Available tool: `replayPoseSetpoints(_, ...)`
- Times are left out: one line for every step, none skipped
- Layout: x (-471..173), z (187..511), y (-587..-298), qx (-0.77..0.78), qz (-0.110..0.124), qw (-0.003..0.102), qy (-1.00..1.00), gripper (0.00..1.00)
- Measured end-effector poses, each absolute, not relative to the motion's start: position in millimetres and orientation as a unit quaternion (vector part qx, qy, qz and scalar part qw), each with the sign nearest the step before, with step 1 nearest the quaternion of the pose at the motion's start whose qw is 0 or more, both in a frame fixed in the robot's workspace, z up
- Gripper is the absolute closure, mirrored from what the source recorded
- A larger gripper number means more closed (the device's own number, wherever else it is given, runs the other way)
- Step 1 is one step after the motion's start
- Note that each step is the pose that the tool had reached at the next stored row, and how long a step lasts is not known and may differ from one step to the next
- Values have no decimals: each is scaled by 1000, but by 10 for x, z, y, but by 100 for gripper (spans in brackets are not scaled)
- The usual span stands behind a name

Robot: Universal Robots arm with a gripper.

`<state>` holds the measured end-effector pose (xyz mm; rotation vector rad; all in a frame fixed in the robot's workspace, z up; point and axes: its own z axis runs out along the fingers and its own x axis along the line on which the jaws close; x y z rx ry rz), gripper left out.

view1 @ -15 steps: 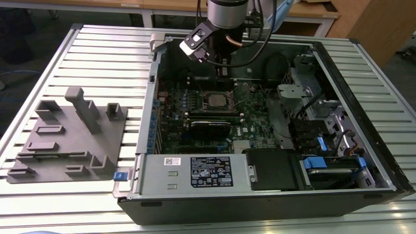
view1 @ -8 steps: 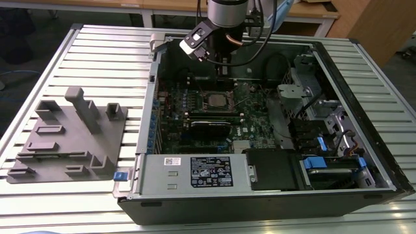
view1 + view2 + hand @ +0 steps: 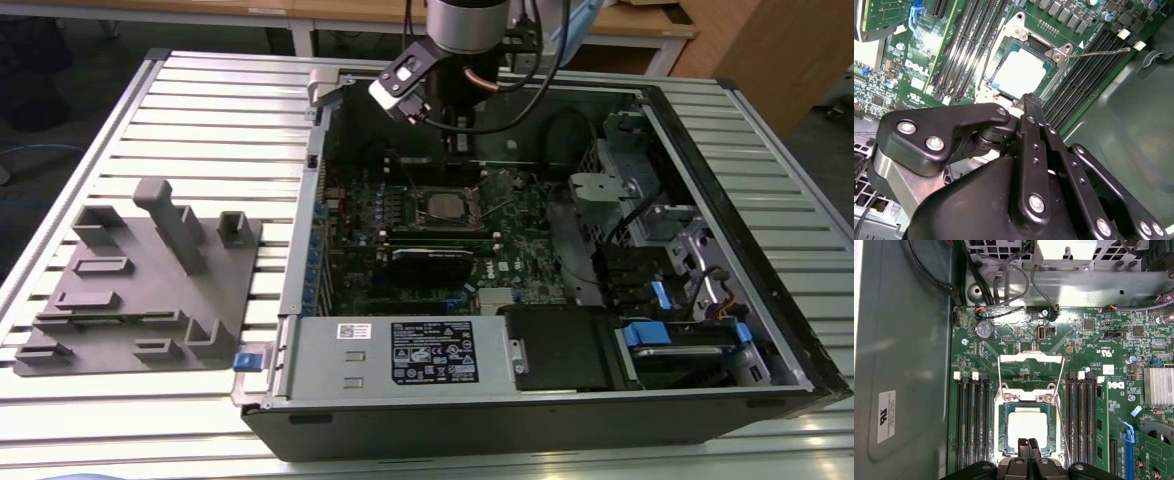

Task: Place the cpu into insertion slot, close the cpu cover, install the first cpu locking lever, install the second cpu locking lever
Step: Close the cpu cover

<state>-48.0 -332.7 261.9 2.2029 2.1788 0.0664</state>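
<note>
Slatted tabletop (image 3: pixel 200 90), open computer case (image 3: pixel 747 230) lying flat. Cpu (image 3: pixel 1027 429) seated in insertion slot (image 3: pixel 1002 435), cpu cover (image 3: pixel 1026 396) seemingly up, wire lever (image 3: pixel 1099 51) unlatched. Pincer (image 3: pixel 1028 444) pinched shut, empty, poised above. Could skid off that springy wire and gouge the board.

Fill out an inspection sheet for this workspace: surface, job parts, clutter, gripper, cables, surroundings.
Surface: slatted metal table carrying an open computer case.
Job's things: cpu lies in the slot on the green board; cover looks raised, not closed; one lever sticks out free.
Clutter: grey fixture block on the table, at the exterior view's left of the case.
Gripper: gripper over the cpu's edge, jaws shut, nothing seen between them; contact cannot be told.
Cables: black bundle along the case wall, apart from the slot.
Surroundings: wooden desks behind the table.
</note>
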Motion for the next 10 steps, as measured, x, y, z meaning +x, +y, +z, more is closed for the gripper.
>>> replayPoseSetpoints(-476, 2619, -3327, 711, 21, 21, 703, 89)
replayPoseSetpoints(-471, 2618, -3327, 711, 21, 21, 703, 89)
replayPoseSetpoints(-467, 2619, -3327, 711, 21, 21, 703, 89)
replayPoseSetpoints(-460, 2619, -3327, 711, 21, 21, 703, 89)
replayPoseSetpoints(-454, 2619, -3327, 711, 21, 21, 703, 89)
replayPoseSetpoints(-453, 2619, -3327, 711, 21, 21, 703, 89)
replayPoseSetpoints(-453, 2619, -3327, 711, 21, 21, 703, 89)
replayPoseSetpoints(-451, 2621, -3327, 711, 22, 21, 703, 89)
replayPoseSetpoints(-448, 2621, -3327, 711, 22, 21, 703, 89)
replayPoseSetpoints(-448, 2621, -3327, 711, 22, 21, 703, 89)
